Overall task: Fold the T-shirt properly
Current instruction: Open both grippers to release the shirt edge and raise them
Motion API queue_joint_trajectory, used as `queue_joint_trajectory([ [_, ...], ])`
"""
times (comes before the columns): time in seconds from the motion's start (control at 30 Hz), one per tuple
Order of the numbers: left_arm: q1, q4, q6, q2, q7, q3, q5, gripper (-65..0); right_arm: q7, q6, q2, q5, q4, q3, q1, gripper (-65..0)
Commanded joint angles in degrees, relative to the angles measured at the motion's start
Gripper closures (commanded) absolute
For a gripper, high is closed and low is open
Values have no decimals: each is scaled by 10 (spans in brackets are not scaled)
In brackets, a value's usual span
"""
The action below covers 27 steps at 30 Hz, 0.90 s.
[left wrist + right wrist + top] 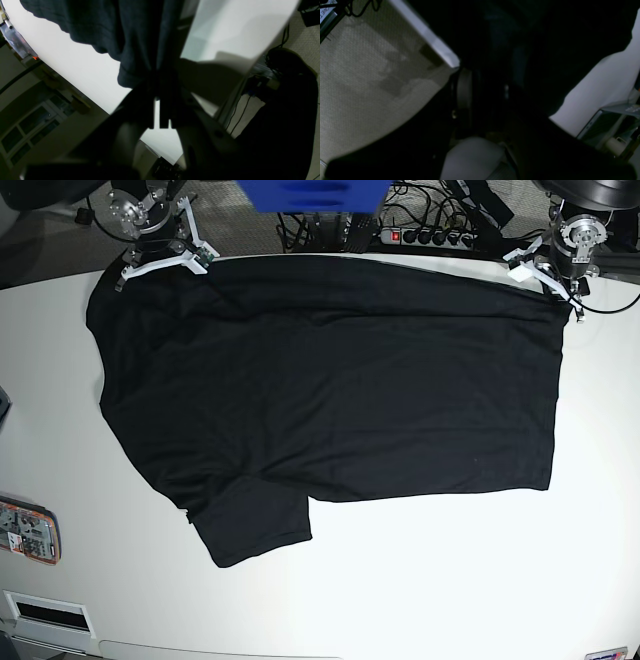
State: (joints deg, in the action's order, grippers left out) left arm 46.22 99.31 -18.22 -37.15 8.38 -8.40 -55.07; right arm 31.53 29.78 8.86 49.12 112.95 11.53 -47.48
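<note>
Now, your left gripper [160, 100] is pinching the T-shirt [330, 400] at the table's [450, 580] far edge, shirt spread flat. Your right gripper's [160, 255] jaws — partly open. If only one corner lets go, expect skewed, bunched cloth.

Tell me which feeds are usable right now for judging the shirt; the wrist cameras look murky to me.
Base view: evenly lit and sharp, the whole T-shirt reads clearly on the white table. Left wrist view: dim, the left claw is a dark silhouette, though cloth folds show against the bright table. Right wrist view: nearly black, cloth and right claw merge; only carpet and table edge are readable.
</note>
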Motion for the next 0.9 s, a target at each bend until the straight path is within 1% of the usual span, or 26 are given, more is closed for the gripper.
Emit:
queue_joint_trajectory([
  [0.0,5,5,9,-10,15,-10,-5,-29,27,24,2,2,-6,1,-8,-154],
  [0.27,6,6,6,-10,16,-10,-6,-29,26,24,3,2,0,1,-8,-155],
  [0.47,6,44,4,-10,17,-51,-6,-29,25,24,3,2,2,1,8,-155],
  [0.53,10,54,3,-10,34,-58,-6,-29,25,25,3,2,2,0,16,-156],
  [0.6,15,65,-13,-11,59,-57,-6,-29,25,25,4,2,2,0,21,-177],
  [0.63,15,71,-28,-11,68,-56,-6,-30,25,25,5,2,3,0,22,-200],
  [0.73,15,83,-64,-10,70,-55,-6,-30,24,26,6,2,3,0,23,-277],
  [0.8,15,83,-73,-10,70,-55,-6,-39,24,26,6,2,3,0,23,-317],
  [0.87,15,83,-74,-10,70,-55,-6,-78,24,26,6,2,3,0,24,-338],
])
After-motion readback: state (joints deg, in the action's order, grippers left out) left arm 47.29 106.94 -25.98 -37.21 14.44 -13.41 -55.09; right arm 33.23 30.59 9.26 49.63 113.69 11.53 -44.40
